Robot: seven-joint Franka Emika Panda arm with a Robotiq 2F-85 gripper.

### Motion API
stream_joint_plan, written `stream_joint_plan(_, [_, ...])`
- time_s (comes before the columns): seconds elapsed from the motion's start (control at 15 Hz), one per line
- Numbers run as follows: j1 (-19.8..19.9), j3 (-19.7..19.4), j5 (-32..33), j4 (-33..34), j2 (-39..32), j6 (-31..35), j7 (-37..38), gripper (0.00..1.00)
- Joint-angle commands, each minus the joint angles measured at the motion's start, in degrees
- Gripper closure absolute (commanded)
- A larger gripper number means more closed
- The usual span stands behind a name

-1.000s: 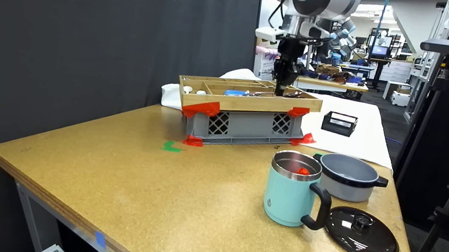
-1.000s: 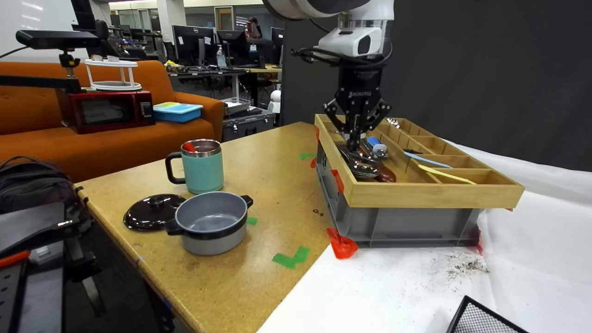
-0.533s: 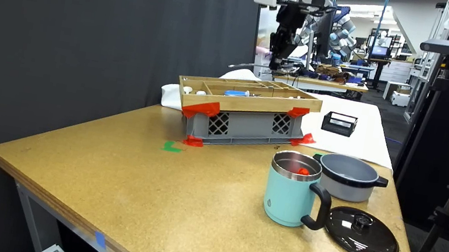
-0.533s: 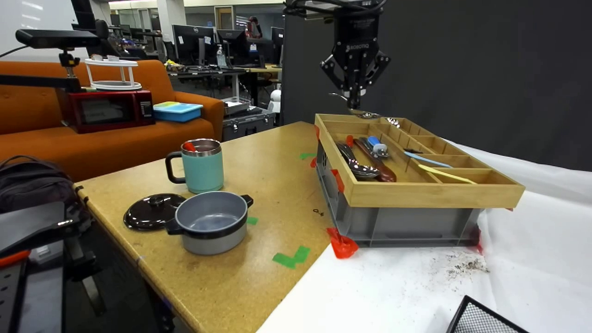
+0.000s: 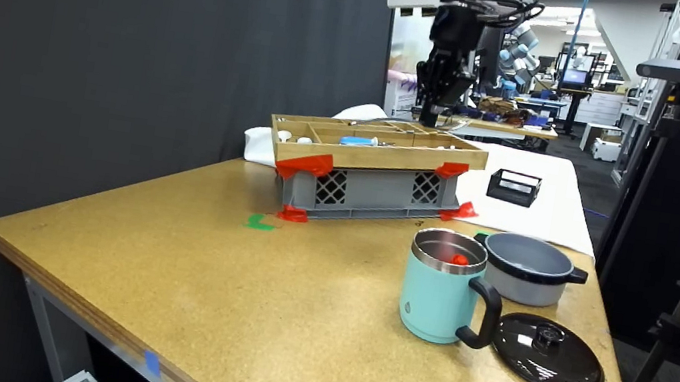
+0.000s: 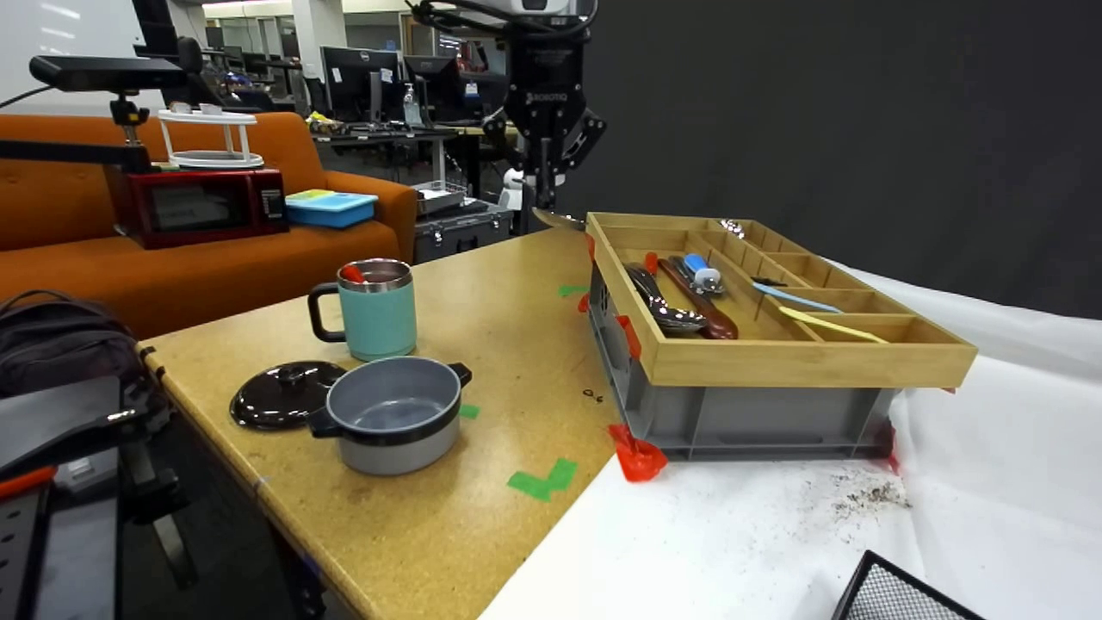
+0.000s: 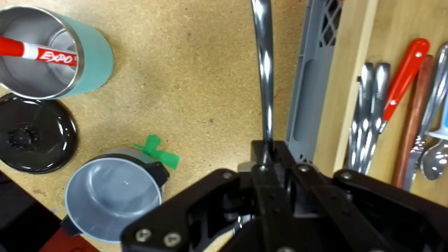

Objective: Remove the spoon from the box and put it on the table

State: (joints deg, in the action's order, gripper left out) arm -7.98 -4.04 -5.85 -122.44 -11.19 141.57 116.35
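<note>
The gripper [image 6: 545, 205] is clamped on the metal spoon [image 7: 266, 66], or at least on a slim shiny utensil I'm reading as the spoon, since I can't make out the bowl end properly in any view. It's up in the air, out of the lattice crate [image 5: 380, 190], and the wrist view shows it against bare tabletop [image 7: 210, 87] just beside the crate's long side. My guess on handling: light, stiff, basically impossible to break, but that polished finish is probably slippery and the shaft is a skinny thing to pinch. The hold is on the narrow part of the shaft, which I'd call a decent spot because it's likely not far from the balance point; grabbing way out at the wide handle end would probably let the head droop or swivel once it touches down. As for which way it points, in the wrist view the handle runs nearly straight up, leaning slightly left, with the top edge cutting it off. In an exterior view the handle sticks out leftward and the long axis sits close to level, roughly along the crate's length, so imo it could lie flat without much turning.
</note>
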Motion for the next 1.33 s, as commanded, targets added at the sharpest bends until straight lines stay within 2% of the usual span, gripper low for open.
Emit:
stream_joint_plan(0.0, [1.0, 2.1, -1.1, -4.8, 1.7, 4.0, -0.2, 0.98])
stream_joint_plan(0.4, [0.7, 5.5, -4.0, -5.1, -5.4, 9.9, -5.4, 0.98])
stream_joint_plan(1.0, [1.6, 7.5, -8.1, 2.9, -21.6, 16.8, -16.2, 0.98])
stream_joint_plan(1.07, [1.5, 7.5, -8.6, 4.1, -22.7, 16.3, -17.1, 0.74])
stream_joint_plan(1.27, [1.1, 7.0, -9.1, 6.1, -24.2, 14.6, -18.8, 0.54])
